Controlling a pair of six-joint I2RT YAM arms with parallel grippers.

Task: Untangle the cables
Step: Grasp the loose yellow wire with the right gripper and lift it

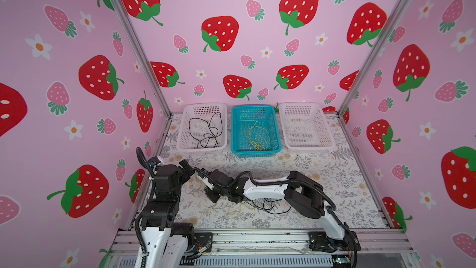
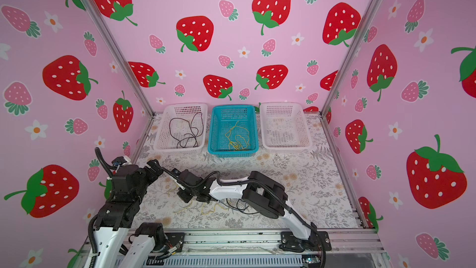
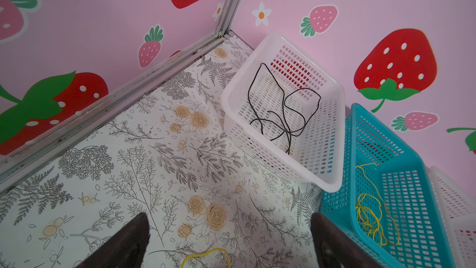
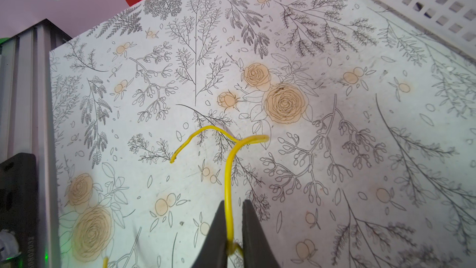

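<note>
Step looks like strand-pulling: right gripper (image 4: 234, 208) pinches the yellow cable (image 4: 228, 176), left gripper (image 3: 230, 219) hangs wide open, so next it'd need a gentle lift off the black cable (image 1: 273, 212).

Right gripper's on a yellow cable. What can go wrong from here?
The right gripper pinches one thin strand of yellow cable; it may slip out on lifting.
That cable seems to run into the black cable under the right arm; pulling could drag it along or tighten the tangle.
The left gripper is open and holds nothing, so nothing pins the rest.
</note>
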